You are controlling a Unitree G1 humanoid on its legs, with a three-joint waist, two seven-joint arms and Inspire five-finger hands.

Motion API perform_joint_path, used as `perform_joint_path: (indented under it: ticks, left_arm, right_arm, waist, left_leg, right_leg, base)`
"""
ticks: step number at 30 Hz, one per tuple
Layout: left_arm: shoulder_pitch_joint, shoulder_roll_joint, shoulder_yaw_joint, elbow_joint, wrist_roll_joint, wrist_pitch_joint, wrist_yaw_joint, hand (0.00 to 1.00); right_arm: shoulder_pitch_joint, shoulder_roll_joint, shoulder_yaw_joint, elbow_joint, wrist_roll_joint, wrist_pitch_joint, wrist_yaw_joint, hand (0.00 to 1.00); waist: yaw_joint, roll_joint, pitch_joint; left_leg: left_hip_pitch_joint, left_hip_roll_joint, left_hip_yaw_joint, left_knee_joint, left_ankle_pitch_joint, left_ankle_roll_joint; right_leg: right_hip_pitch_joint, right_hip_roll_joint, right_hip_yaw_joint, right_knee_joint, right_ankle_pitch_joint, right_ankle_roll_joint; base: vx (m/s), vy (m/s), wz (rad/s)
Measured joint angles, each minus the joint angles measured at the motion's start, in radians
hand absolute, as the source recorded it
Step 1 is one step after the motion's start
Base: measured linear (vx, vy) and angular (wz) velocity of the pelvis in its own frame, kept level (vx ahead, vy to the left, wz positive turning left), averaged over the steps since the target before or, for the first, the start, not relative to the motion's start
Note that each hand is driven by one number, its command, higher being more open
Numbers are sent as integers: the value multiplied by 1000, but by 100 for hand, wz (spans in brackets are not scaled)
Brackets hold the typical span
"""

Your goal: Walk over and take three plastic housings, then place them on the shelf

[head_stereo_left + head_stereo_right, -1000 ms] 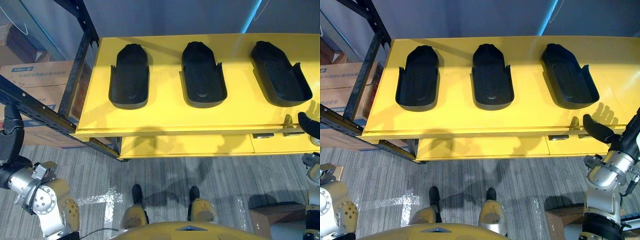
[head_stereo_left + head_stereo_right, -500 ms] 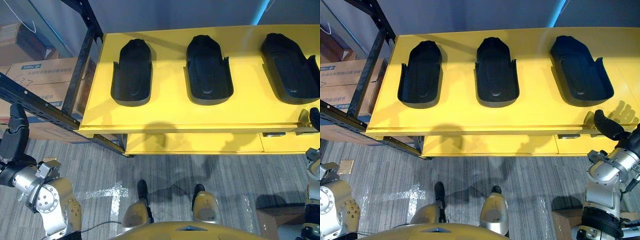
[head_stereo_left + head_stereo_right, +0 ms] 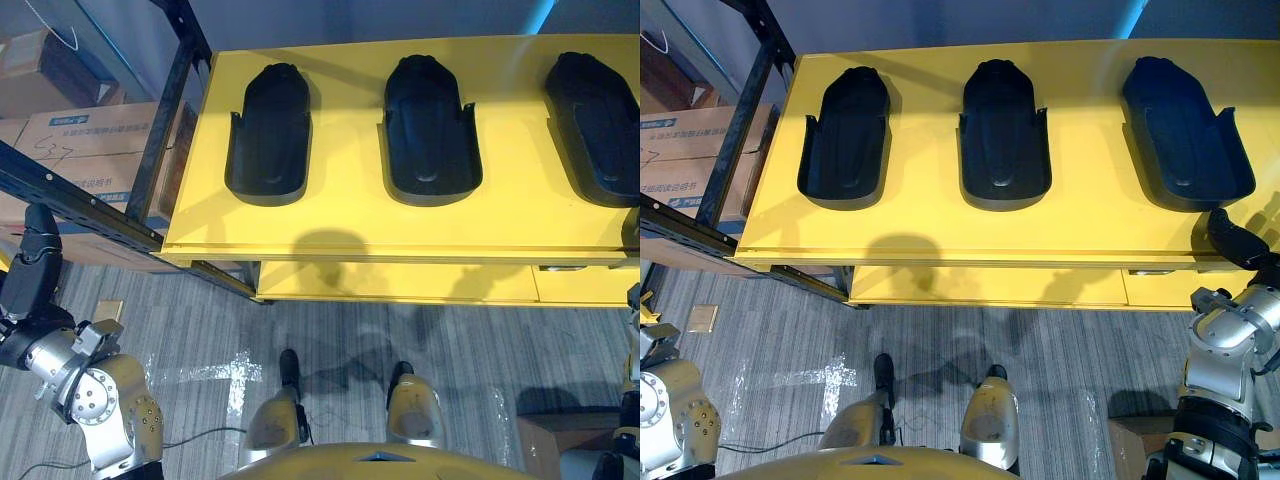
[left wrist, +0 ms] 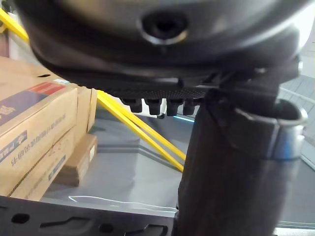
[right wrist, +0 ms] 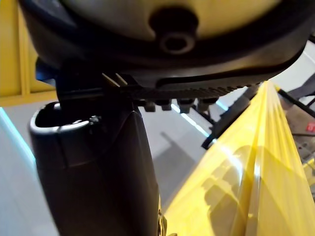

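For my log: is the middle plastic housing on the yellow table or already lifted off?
On it. The middle housing lies flat on the yellow table; the right hand by the edge holds nothing.

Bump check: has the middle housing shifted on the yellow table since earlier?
No. The middle housing keeps its gap to the front edge of the yellow table; the camera moved.

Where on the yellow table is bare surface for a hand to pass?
The yellow table is bare along its front edge and between the black plastic left housing, middle housing and right housing. Tightest beside the right hand.
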Motion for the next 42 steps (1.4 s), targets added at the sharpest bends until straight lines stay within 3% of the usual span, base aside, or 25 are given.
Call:
perform_joint_path:
  ticks: [22, 25, 28, 30, 35, 39, 42]
  left_arm:
    - [19, -1, 1, 0, 23, 7, -33, 100]
    - [39, -12, 22, 7, 160, 17, 68, 100]
    - [83, -73, 114, 9, 188, -3, 78, 100]
    - [123, -92, 164, 12, 168, -29, 45, 100]
    - [171, -92, 229, 86, -34, -40, -247, 100]
    - [187, -90, 234, 216, -161, 29, -445, 100]
    - [196, -68, 237, 332, -218, 85, -530, 100]
  right_arm:
    - [9, 0, -6, -11, -7, 0, 0, 100]
    - [91, 26, -45, -121, -37, -3, -64, 100]
    - [197, 131, -177, -237, -53, -50, -146, 100]
    - [244, 195, -249, -246, -46, -71, -181, 100]
    - [290, 346, -314, -242, 66, -111, -161, 100]
    - [344, 424, -255, -218, 151, -114, -38, 100]
    - [403, 476, -181, -157, 215, -80, 100, 100]
  waist:
    - [0, 1, 0]
    - [0, 10, -5]
    - [-1, 6, -17]
    - [-3, -7, -43]
    - [0, -18, -114]
    - [7, -3, -157]
    - [18, -2, -185]
  left_leg:
    - [28, -1, -8, 0, -3, 3]
    - [30, 1, -8, -1, -9, 5]
    - [52, 3, -8, 0, -20, 5]
    - [61, 3, -3, 0, -25, 6]
    - [82, 21, 27, -1, -44, 2]
    - [94, 24, 64, -4, -64, 12]
    - [99, 34, 85, -5, -72, 9]
  right_leg:
    - [40, -2, -12, -14, -1, 1]
    - [55, 3, -18, -39, 5, 11]
    - [98, 9, -26, -74, 13, 21]
    - [123, 12, -32, -101, 17, 26]
    - [175, 42, -26, -197, 61, 24]
    - [192, 51, -5, -247, 87, 27]
    - [200, 55, -3, -274, 102, 28]
  base:
    - [0, 0, 0]
    - [12, 2, 1]
    - [83, 0, 2]
    - [87, 0, 3]
    - [36, 5, -13]
    - [-31, 21, -20]
    - [13, 7, -17]
